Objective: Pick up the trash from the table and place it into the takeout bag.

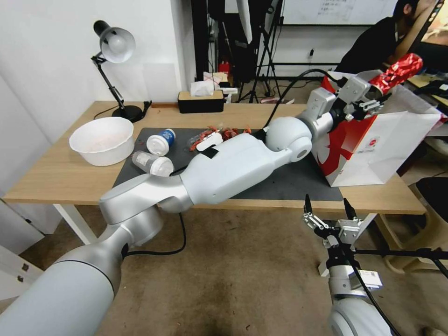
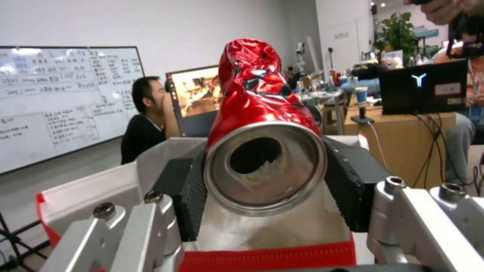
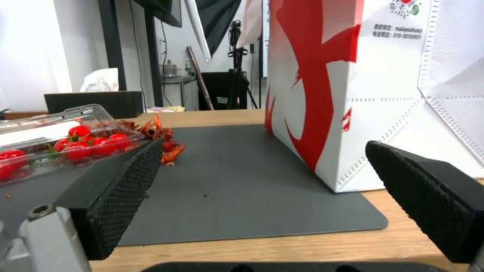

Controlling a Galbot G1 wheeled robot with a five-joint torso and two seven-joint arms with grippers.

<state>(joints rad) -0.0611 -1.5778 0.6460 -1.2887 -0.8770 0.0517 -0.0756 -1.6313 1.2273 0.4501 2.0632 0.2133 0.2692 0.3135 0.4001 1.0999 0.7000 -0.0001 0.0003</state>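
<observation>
The crushed red can sits clamped in my left jaws, gripped near its open end with the crumpled body sticking up and away to the far right. I hold it high over the mouth of the takeout bag, which stands at the right end of the worktop, partly on the dark mat. In my left wrist view the can shows its drinking hole towards me, with the black pads pressed on either side and the bag's white inside and red rim straight below.

I judge this to be the drop step for the first piece of trash: the next move calls for the can to be well within the rim, then for my jaws to part so it falls inside and not on the edge. I cannot tell what, if anything, already lies in the bag.

Left on the mat lie the blue-white cup and the clear cup, both on their sides with lids on. The clear tray holds red cherry tomatoes. The large white bowl at far left looks nearly empty.

My right jaws hang wide apart and empty, in front of the worktop's near edge, a little above its height.
</observation>
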